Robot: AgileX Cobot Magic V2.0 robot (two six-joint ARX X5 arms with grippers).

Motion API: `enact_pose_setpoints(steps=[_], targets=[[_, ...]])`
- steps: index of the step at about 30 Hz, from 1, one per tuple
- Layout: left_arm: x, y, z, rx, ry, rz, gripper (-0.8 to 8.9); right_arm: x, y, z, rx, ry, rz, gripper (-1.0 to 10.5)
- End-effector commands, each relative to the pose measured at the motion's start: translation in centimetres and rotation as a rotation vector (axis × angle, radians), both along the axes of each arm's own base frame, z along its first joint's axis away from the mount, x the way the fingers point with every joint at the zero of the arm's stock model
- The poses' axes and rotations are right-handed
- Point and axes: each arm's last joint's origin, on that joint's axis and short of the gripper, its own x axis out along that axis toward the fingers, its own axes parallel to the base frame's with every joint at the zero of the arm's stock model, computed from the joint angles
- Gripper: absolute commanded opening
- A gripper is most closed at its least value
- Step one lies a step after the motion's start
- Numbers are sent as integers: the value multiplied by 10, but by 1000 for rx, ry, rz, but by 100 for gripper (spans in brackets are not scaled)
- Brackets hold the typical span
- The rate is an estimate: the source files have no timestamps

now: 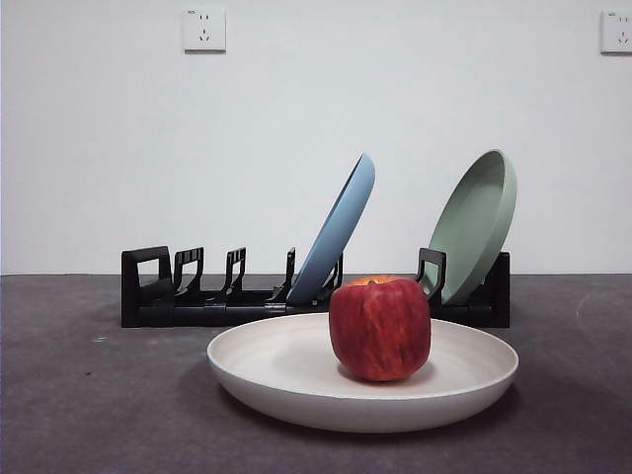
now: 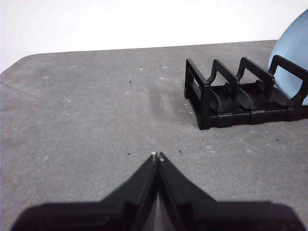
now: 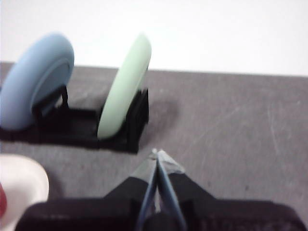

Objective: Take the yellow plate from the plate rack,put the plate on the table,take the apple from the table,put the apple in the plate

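The cream yellow plate (image 1: 296, 380) lies flat on the dark grey table (image 1: 79, 395) in front of the black plate rack (image 1: 197, 296). The red apple (image 1: 380, 328) stands upright in the plate, right of its middle. My left gripper (image 2: 157, 156) is shut and empty over bare table, off the rack's loop end (image 2: 207, 94). My right gripper (image 3: 156, 153) is shut and empty, held back from the rack's other end; the plate's edge (image 3: 24, 185) and a sliver of apple (image 3: 2, 202) show in the right wrist view. Neither gripper shows in the front view.
A blue plate (image 1: 341, 225) leans in the rack's middle slots and a sage-green plate (image 1: 479, 219) leans at its right end. The rack's left slots hold nothing. A white wall with two sockets stands behind the table.
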Motion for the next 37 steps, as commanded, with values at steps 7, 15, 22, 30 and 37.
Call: enact_pose_setpoints(steps=[7,15,22,30,37], targets=[[1,0,-4,7,8,1,-1,2,0,-27,39,60,-8,2],[1,0,-4,7,7,1,-1,1,0,-28,57,79,-9,2],[1,0,-4,7,7,1,-1,2,0,-29,56,82,-15,2],[1,0,-4,7,7,1,-1,2,0,-29,56,81,-15,2],[1,0,-4,7,7,1,-1,2,0,-29,56,81,-15,2]])
